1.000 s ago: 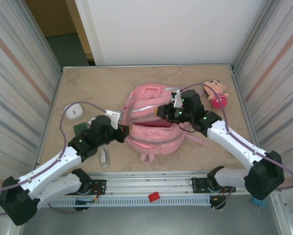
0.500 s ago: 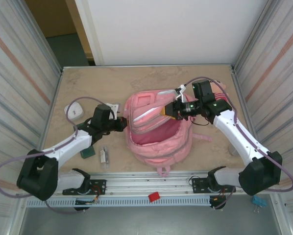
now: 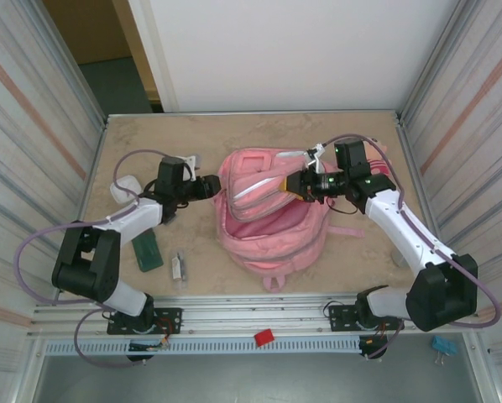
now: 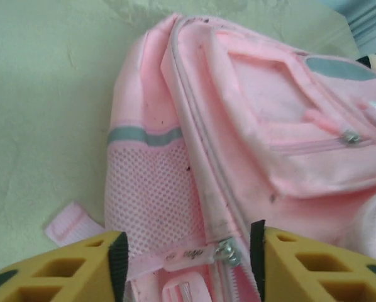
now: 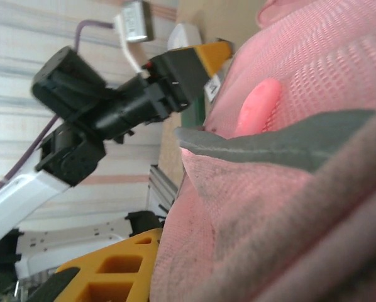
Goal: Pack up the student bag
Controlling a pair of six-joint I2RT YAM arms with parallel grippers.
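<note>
Starting at the near edge of the worktop (image 3: 108,281): a small clear piece (image 3: 178,267) lies left of centre, with a flat green pad (image 3: 148,250) just beside it toward the left edge.

Past them, the student bag (image 3: 272,243) lies in the middle of the worktop, a little right of centre. Its main opening (image 3: 264,225) gapes upward and shows darker pink lining. A loop (image 3: 272,281) points at the near edge and a strap (image 3: 345,230) trails toward the right edge.

My left gripper (image 3: 215,186) is at the bag's left side, well above the worktop. Its yellow fingers (image 4: 75,267) stand apart and hold nothing. In my left wrist view the zipper pull (image 4: 224,250) sits in the gap between them, touching neither. Beyond it are the mesh side pocket (image 4: 150,189) and a grey stripe (image 4: 144,135).

My right gripper (image 3: 294,185) is at the far right rim of the opening, where the white-panelled flap (image 3: 255,191) rises toward it. In my right wrist view pink mesh fabric lies against the one finger (image 5: 106,270) I can see. I cannot tell whether the fingers are clamped on the fabric or merely resting against it.

Further back, near the left edge, a white lump (image 3: 125,186) sits partly under my left arm's cable.
</note>
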